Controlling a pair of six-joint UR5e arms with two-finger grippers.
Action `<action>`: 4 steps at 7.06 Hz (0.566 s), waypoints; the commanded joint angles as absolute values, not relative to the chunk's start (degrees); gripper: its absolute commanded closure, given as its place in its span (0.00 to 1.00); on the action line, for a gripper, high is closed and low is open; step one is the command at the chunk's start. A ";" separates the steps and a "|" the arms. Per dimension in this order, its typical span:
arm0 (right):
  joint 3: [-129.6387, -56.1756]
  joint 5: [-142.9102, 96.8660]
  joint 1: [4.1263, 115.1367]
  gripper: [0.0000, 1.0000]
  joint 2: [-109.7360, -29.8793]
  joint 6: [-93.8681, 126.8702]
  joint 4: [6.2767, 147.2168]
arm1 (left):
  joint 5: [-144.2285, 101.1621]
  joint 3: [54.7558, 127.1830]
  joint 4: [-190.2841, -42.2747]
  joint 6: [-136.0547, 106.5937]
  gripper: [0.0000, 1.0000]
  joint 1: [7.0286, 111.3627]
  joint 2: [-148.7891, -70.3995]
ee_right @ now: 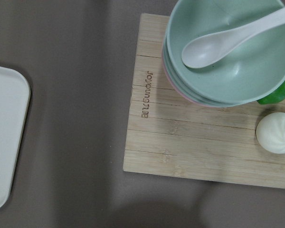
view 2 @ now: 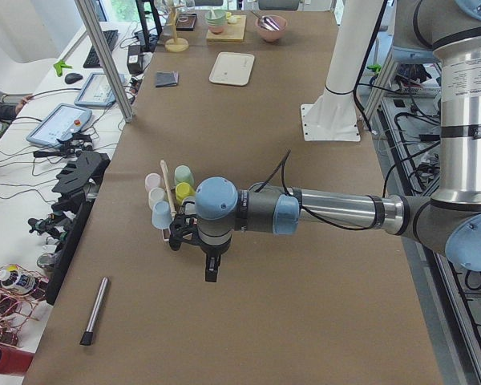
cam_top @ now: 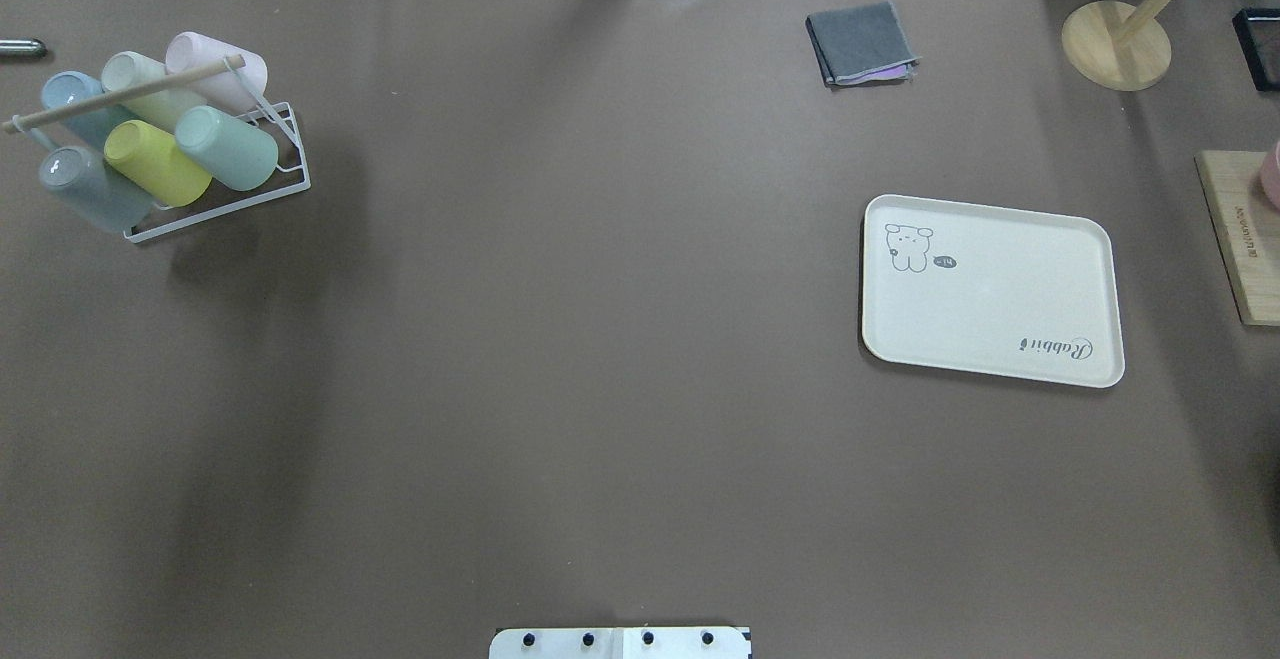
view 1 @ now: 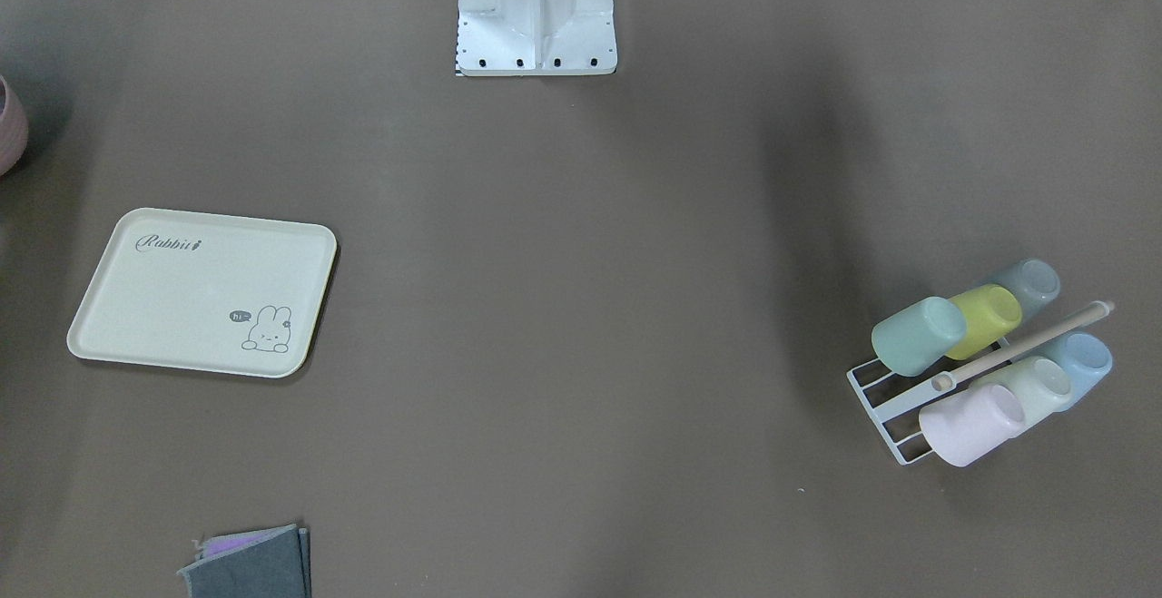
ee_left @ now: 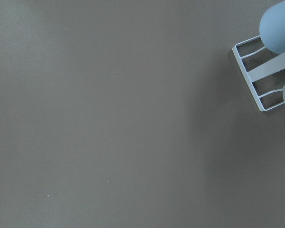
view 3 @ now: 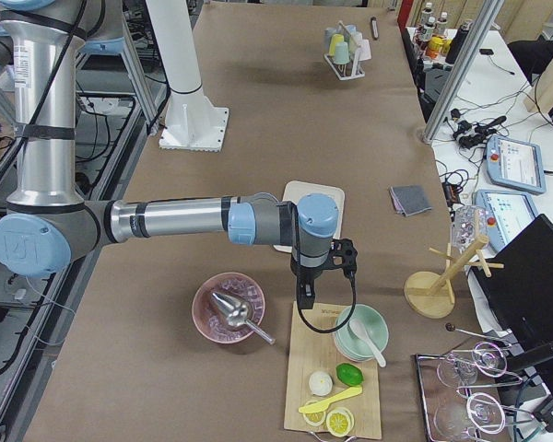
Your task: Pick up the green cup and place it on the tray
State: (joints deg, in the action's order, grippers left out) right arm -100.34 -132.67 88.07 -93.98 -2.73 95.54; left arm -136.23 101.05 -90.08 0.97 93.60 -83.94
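Observation:
The green cup [view 1: 917, 335] [cam_top: 228, 147] lies tilted on a white wire rack [cam_top: 285, 174], next to a yellow-green cup [cam_top: 155, 161]. The cream tray [view 1: 182, 289] [cam_top: 1000, 289] lies flat on the other half of the table with nothing on it. My left gripper [view 2: 212, 274] shows only in the exterior left view. It hangs above the table just beside the rack, and I cannot tell if it is open or shut. My right gripper [view 3: 304, 296] shows only in the exterior right view. It hovers between the tray [view 3: 302, 191] and a wooden board, state unclear.
The rack also holds pink [cam_top: 215, 59], whitish, blue and grey cups under a wooden rod [cam_top: 120, 94]. A wooden board [ee_right: 180, 142] carries stacked bowls [ee_right: 228, 61] with a spoon. A pink bowl [view 3: 229, 308], a mug tree [cam_top: 1115, 44] and a grey cloth [cam_top: 860, 44] stand around the tray.

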 commanded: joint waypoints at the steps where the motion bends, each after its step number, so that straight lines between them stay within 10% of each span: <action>1: -100.37 -132.71 88.07 0.00 -94.04 -2.72 95.54 | -136.23 100.90 -90.09 0.97 0.01 93.60 -83.94; 4: -100.28 -132.71 88.07 0.00 -94.13 -2.72 95.62 | -136.32 100.11 -90.26 0.97 0.01 93.60 -84.11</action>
